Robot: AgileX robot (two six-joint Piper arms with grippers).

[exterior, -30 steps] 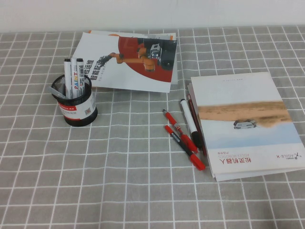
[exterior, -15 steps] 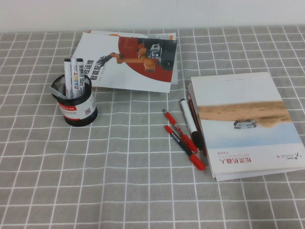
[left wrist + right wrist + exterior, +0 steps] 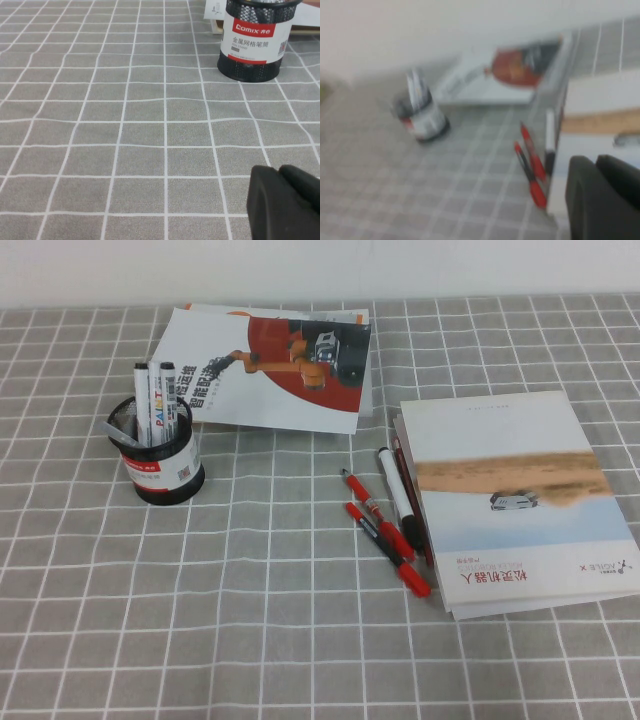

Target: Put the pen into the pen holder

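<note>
The pen (image 3: 387,548), red at both ends with a black middle, lies on the cloth just left of the book, and it also shows in the right wrist view (image 3: 527,175). The pen holder (image 3: 165,466), a black mesh cup with a white and red label, stands at the left with two markers in it. It also shows in the left wrist view (image 3: 252,42) and the right wrist view (image 3: 423,119). My left gripper (image 3: 278,171) is shut and empty, low over the cloth, well short of the holder. My right gripper (image 3: 596,161) is shut and empty, raised above the book's side. Neither gripper shows in the high view.
A red pen with a clear barrel (image 3: 375,510) and a white marker with a black cap (image 3: 400,498) lie beside the pen. A thick book (image 3: 515,495) lies at the right. A robot brochure (image 3: 270,365) lies behind the holder. A grey checked cloth (image 3: 250,620) covers the table.
</note>
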